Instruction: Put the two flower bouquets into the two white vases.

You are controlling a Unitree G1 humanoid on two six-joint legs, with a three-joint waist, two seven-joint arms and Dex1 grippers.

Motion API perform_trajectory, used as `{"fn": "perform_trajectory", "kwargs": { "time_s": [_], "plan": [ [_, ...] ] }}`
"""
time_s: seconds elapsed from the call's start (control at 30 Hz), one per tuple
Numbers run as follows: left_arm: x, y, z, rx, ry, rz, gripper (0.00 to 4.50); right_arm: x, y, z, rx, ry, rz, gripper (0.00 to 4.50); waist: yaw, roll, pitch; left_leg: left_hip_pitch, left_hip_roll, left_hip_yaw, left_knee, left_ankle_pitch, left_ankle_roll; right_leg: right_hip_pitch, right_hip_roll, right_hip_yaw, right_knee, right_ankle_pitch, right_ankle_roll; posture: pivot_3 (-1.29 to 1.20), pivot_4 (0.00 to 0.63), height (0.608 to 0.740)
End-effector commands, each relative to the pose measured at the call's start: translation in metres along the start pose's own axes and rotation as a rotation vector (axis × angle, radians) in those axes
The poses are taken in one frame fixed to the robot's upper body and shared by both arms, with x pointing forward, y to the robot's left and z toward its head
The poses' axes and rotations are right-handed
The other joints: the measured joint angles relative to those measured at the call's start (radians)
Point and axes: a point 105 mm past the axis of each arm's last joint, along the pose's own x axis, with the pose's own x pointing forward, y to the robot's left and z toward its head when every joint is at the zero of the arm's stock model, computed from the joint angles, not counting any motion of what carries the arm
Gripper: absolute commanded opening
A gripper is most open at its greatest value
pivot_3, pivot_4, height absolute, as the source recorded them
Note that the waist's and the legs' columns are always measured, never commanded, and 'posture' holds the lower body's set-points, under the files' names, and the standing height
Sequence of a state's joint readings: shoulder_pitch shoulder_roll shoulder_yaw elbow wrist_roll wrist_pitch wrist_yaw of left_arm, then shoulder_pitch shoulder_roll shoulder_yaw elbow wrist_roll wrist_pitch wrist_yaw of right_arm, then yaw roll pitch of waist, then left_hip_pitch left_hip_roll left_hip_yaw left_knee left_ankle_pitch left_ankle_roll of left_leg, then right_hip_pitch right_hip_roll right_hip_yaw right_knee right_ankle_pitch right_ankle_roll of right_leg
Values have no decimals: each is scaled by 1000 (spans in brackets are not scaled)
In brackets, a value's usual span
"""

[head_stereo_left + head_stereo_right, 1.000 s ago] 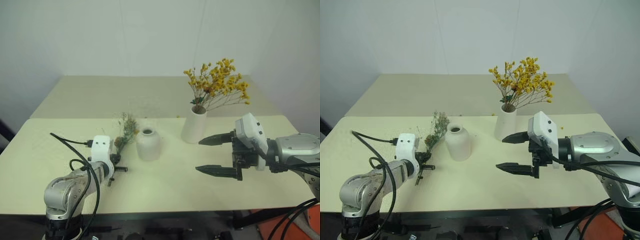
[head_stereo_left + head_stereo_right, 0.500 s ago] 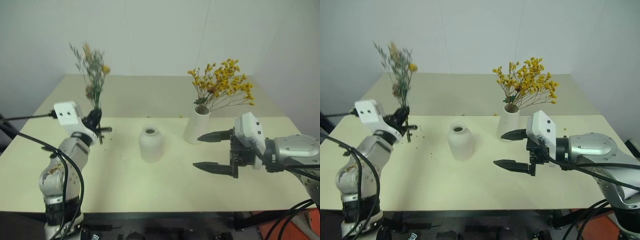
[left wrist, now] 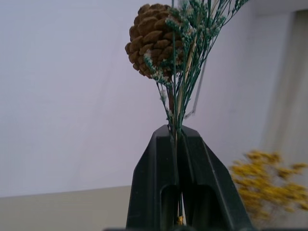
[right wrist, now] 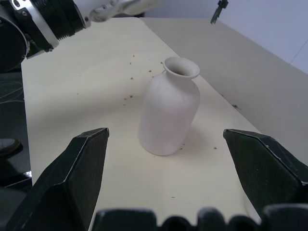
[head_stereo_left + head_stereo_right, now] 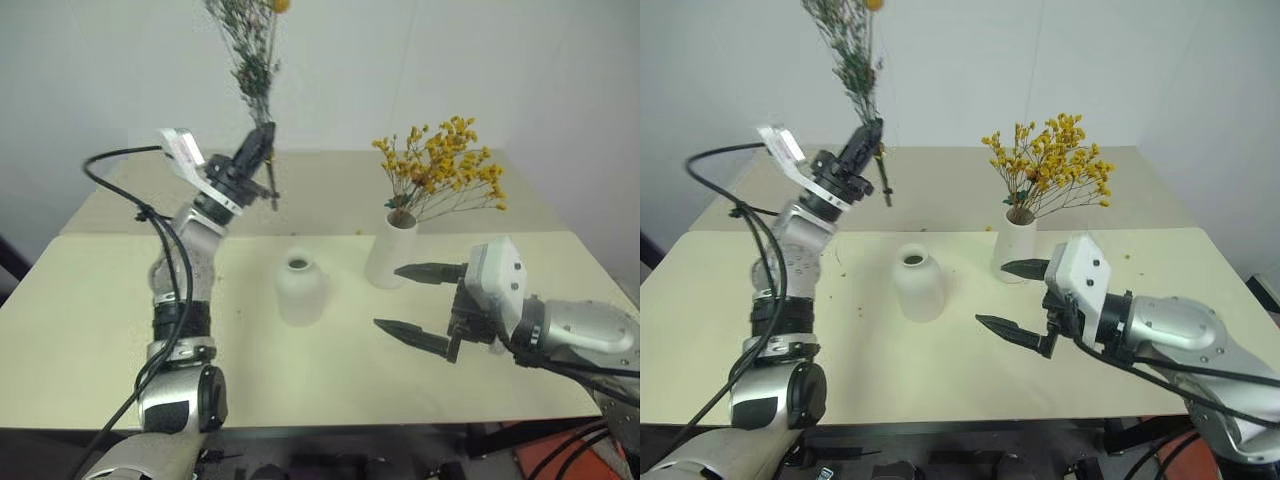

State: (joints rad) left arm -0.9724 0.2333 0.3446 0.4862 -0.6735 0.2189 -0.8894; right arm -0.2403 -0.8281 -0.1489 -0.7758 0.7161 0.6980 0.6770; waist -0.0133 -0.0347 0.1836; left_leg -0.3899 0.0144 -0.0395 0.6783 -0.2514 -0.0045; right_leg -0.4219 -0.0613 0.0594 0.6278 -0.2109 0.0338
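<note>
We record the table [image 5: 120, 330] as a broad pale surface with open room to left and near, its near edge just below the right gripper [image 5: 412, 304]. The taller vase [image 5: 390, 250] stands right of centre and already carries the yellow bouquet [image 5: 445, 165]; we judge those dry heads brittle and liable to shed, so any approach should pass clear of them. The squat vase [image 5: 300, 288] stands empty at centre, its neck narrow; it looks light and could tip if nudged. The left gripper [image 5: 262, 140] is raised far-left of it, jaws fully closed on the thin stems of the grey-green sprig [image 5: 250, 45], low on the stems, below the pinecone [image 3: 154, 41]. We judge the sprig feather-light, springy and fragile. The right gripper's jaws stand wide apart, holding nothing, facing the squat vase.
</note>
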Motion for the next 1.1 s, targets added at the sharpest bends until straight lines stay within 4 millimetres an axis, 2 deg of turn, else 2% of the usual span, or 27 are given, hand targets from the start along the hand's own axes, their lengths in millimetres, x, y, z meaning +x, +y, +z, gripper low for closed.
{"fn": "perform_trajectory", "kwargs": {
  "time_s": [0.03,0.23,0.37,0.7,0.97,1.1],
  "plan": [
    [13,-14,5,-26,-42,-168,220,-4,2,12,-64,-33,-61,4500,-3,0,0,0,0,0,0,0,0,0,0,0,0,0,0,0,150,740],
    [19,-22,-4,-123,-42,-292,220,-5,6,8,-66,-12,-103,4500,-4,0,0,0,0,0,0,0,0,0,0,0,0,0,0,0,150,740],
    [13,-28,-9,-144,-16,-367,220,-3,2,6,-48,-5,-133,4500,-5,0,0,0,0,0,0,0,0,0,0,0,0,0,0,0,150,740],
    [-7,-26,-14,-232,9,-371,220,-1,-2,-2,-43,29,-144,4500,-4,0,0,0,0,0,0,0,0,0,0,0,1,0,0,0,150,740],
    [-19,-31,-37,-244,66,-358,220,1,-3,-4,-41,34,-130,4500,-2,0,0,0,0,-1,0,0,0,0,0,0,0,0,0,0,150,740],
    [-25,-33,-39,-245,65,-355,220,0,-4,-6,-41,45,-129,4500,-2,0,0,0,0,-1,0,0,0,0,0,0,1,0,0,0,150,740]
  ]
}}
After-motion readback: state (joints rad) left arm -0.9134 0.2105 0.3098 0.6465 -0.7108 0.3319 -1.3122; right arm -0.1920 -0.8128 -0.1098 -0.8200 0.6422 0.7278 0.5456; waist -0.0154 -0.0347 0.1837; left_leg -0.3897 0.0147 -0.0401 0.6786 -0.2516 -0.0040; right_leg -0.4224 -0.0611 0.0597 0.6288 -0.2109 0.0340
